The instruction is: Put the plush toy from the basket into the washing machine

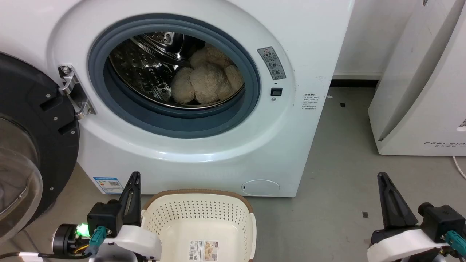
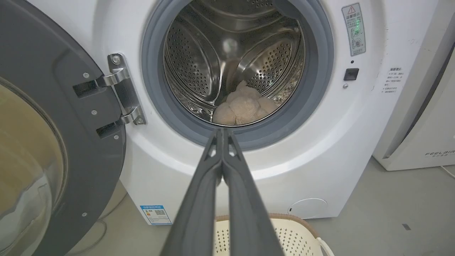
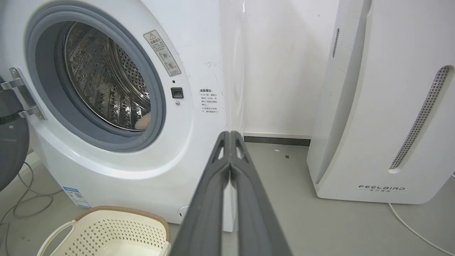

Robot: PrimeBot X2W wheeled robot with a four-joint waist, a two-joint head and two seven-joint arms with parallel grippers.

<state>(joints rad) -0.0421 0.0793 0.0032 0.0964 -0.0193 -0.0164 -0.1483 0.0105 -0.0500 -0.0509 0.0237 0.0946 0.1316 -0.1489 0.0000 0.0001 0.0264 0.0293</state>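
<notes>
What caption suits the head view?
Fluffy beige plush toy inside white front-loading washing machine; oval cream perforated plastic basket empty in front.

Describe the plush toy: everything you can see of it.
The plush toy is fluffy and beige-cream, a bunch of rounded lumpy parts pressed together. It lies low in the washing machine's shiny steel drum, toward the right, behind the grey gasket of the open porthole. Only the drum touches it.

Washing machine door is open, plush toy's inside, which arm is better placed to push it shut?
Probably the left: the door hangs open on the robot's left, beside the left gripper; the right gripper sits far across.
</notes>
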